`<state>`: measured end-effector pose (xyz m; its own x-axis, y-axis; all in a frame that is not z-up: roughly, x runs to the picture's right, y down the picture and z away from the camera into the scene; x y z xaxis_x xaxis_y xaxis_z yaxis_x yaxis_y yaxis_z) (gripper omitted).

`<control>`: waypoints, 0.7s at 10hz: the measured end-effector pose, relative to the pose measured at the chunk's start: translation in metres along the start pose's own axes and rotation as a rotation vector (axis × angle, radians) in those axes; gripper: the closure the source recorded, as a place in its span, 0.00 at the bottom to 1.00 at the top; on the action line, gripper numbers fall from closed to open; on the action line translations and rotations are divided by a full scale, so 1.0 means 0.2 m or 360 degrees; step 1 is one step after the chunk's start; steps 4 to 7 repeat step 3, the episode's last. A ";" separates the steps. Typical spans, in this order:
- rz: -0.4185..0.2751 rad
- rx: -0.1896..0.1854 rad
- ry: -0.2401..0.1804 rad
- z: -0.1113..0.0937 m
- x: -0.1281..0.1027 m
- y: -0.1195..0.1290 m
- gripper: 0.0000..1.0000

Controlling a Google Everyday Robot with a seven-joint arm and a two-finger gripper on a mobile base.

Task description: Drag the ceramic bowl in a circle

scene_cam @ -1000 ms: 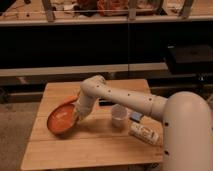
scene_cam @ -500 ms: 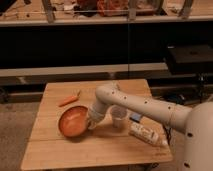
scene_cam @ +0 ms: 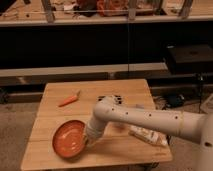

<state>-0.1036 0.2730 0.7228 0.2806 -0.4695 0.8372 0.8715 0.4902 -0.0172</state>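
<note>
The ceramic bowl (scene_cam: 70, 138) is a wide, shallow, glossy orange bowl. It sits near the front left of the wooden table (scene_cam: 125, 90). My white arm reaches from the right across the table. The gripper (scene_cam: 89, 140) is at the bowl's right rim, touching it. The white cup is hidden behind my arm.
A thin orange carrot-like stick (scene_cam: 69, 99) lies at the back left of the table. A flat packaged item (scene_cam: 147, 135) lies at the front right, under my arm. A small dark object (scene_cam: 111, 98) sits near the table's middle. Dark shelving stands behind the table.
The bowl has slid toward the front of the table with the gripper at its rim. My arm now covers the white cup.
</note>
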 end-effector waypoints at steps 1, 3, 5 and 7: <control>-0.0043 -0.0013 -0.0005 0.03 -0.05 -0.02 1.00; -0.0116 -0.0021 -0.0018 0.08 -0.09 -0.10 1.00; -0.0116 -0.0021 -0.0018 0.08 -0.09 -0.10 1.00; -0.0116 -0.0021 -0.0018 0.08 -0.09 -0.10 1.00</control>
